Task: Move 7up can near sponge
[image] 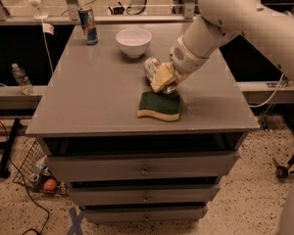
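The 7up can [151,66], silvery with a shiny top, lies tilted in my gripper [161,80], just behind the sponge. The gripper's pale fingers [161,76] are shut on the can and cover most of it. The sponge [159,105], dark green on top with a yellow layer below, lies flat near the front edge of the grey table [98,97]. The can hangs low over the tabletop at the sponge's far edge. My white arm [235,18] reaches in from the upper right.
A white bowl [134,41] stands at the back middle of the table. A tall blue and silver can [88,25] stands at the back left. Drawers [144,170] sit under the tabletop. A water bottle [21,78] lies on a ledge at left.
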Action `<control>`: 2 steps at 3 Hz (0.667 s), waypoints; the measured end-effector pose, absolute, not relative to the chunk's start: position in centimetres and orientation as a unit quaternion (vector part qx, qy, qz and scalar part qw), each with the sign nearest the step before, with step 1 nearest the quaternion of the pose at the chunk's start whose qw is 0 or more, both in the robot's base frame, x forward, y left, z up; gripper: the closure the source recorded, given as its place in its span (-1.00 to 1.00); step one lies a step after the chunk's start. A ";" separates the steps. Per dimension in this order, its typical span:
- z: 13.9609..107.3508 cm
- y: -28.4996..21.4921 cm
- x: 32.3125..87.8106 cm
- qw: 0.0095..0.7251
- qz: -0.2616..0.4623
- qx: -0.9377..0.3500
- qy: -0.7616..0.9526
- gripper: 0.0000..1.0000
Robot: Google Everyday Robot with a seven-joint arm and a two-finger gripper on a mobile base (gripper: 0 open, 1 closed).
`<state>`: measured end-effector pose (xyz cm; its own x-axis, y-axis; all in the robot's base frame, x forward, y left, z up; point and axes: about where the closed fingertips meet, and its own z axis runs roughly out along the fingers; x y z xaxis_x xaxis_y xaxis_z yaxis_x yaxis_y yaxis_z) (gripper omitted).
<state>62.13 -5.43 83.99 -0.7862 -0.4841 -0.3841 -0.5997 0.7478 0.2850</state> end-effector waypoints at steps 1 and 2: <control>83.9 -5.3 62.1 0.143 0.200 -0.294 0.923 0.66; 83.7 -5.1 62.1 0.142 0.201 -0.295 0.923 0.21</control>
<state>62.10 -5.12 83.73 -0.7853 -0.4885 -0.3804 -0.6024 0.7448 0.2870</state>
